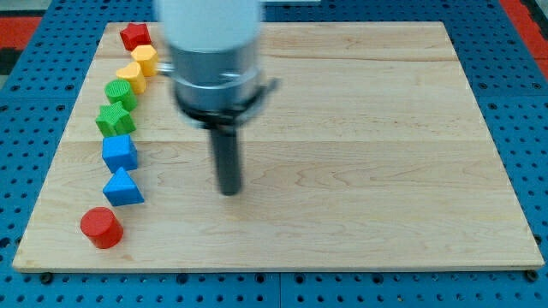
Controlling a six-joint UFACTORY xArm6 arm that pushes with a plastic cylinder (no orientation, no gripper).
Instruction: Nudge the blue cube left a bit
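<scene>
No claw on this rig, just a rod. My tip sits mid-board, touching nothing, well right of the blue cube. Cube is in the left-edge column, between green block and blue wedge-shaped block.

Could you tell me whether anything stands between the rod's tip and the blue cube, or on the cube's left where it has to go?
Nothing visible does. My tip is off to the view's right of the blue cube, with only bare wooden board between them. To the cube's left the board runs bare to its edge; the green block and blue triangular block sit above and below.
</scene>
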